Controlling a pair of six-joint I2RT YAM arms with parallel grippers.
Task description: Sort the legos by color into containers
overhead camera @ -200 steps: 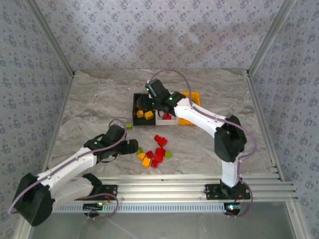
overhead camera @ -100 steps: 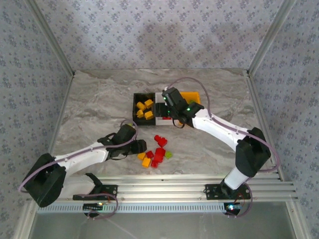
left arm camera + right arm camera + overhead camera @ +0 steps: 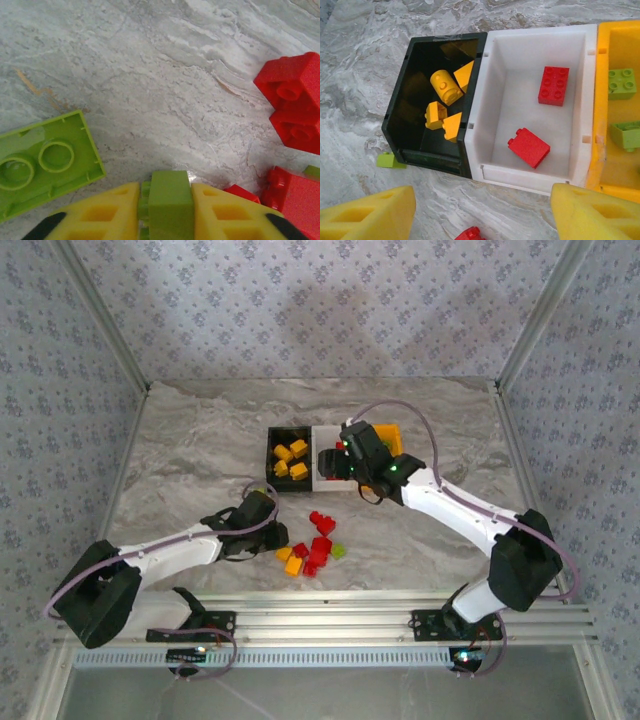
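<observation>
Green lego (image 3: 167, 192) clamped in L pincer (image 3: 165, 207), arm (image 3: 170, 555) stretched low.

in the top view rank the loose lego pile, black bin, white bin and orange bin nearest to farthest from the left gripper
From the left gripper:
1. loose lego pile, just right of it
2. black bin, left end of the row
3. white bin, middle
4. orange bin, right end

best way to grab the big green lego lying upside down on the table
Come straight down from above and pinch the green lego across its two long side walls, near the middle. It lies flat with its hollow underside up, so those parallel walls look like the best faces to close on.
</observation>
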